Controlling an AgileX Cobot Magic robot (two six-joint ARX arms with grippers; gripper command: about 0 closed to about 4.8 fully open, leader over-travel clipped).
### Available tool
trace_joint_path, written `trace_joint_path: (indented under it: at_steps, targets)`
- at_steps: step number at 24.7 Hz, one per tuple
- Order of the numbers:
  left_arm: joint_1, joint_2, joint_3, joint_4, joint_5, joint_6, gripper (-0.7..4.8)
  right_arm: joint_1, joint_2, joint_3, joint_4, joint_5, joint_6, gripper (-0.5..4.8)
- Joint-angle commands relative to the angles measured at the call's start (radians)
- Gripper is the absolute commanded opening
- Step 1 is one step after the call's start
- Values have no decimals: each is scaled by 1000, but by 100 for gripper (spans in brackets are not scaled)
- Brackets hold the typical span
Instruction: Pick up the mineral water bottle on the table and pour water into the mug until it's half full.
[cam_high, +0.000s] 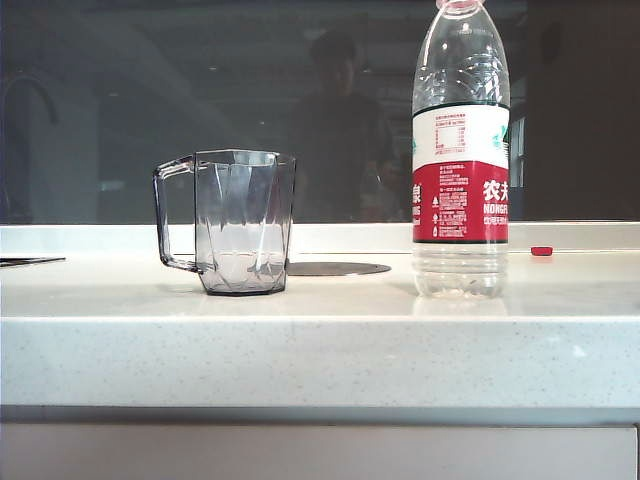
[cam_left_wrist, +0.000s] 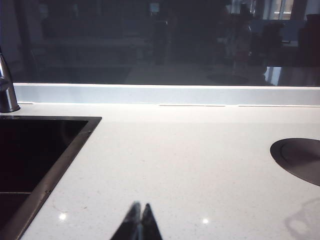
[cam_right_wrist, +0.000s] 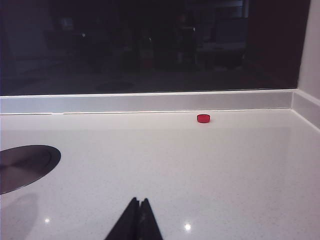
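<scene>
While uncapped, mineral water bottle (cam_high: 461, 150) | outside both gripper views.

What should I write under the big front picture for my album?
A grey mug and an uncapped mineral water bottle stand apart on the white table, red cap lying behind.

Clear shiny plastic bottle (cam_high: 461, 150) and mug (cam_high: 243, 222); smooth, speckled, stone-like table (cam_high: 320, 345); dull grey metal disc (cam_high: 337, 268).

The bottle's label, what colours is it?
White above, red below on the mineral water bottle; clearest in the exterior view.
</scene>
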Motion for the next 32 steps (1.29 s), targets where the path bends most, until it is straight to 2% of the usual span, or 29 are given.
trace_joint_path:
  at_steps: [1, 9, 11, 13, 15, 18, 19, 20, 21, 23, 24, 26, 28, 29, 30, 31, 32]
  targets:
    - [2, 0, 3, 12, 2, -4, -4, 1, -2, -3, 18, 1, -3, 17]
    - [2, 0, 2, -12, 3, -4, -4, 2, -2, -3, 18, -7, -2, 17]
    - [2, 0, 2, -22, 2, -4, -4, 3, -2, -3, 18, -11, 32, 17]
    - [-7, 0, 2, -29, 2, -4, -4, 3, -2, -3, 17, -50, 138, 17]
    - [-89, 0, 2, -32, -43, -4, -4, 3, -2, -3, 16, -103, 256, 17]
    - [-330, 0, 2, -33, -151, -4, -4, 3, -2, -2, 16, -241, 413, 17]
    - [-441, 0, 2, -32, -153, -4, -4, 4, -2, -2, 9, -302, 504, 10]
    - [-501, 0, 2, -33, -152, -4, -4, 5, -2, 0, -6, -339, 561, -11]
    - [-583, 0, 2, -33, -151, -4, -4, 5, -2, 2, -33, -409, 636, -10]
    - [-660, 0, 2, -33, -148, -4, -4, 23, -1, 13, -64, -499, 665, -10]
    - [-675, 0, 2, -33, -144, -4, -4, 39, -1, 24, -82, -512, 665, -10]
    - [-684, 0, 2, -33, -134, -4, -4, 101, 2, 83, -166, -469, 653, -10]
    - [-684, 0, 2, -33, -134, -4, -4, 200, 2, 181, -327, -324, 529, -10]
    - [-684, 0, 2, -33, -134, -4, -4, 279, 11, 239, -415, -210, 441, -10]
    - [-684, 0, 2, -33, -134, -4, -4, 314, 19, 257, -435, -182, 406, -8]
    - [-684, 0, 2, -32, -134, -4, -4, 400, 50, 278, -450, -111, 357, 118]
    - [-684, 0, 2, -33, -134, -4, -4, 462, 80, 281, -450, -53, 347, 197]
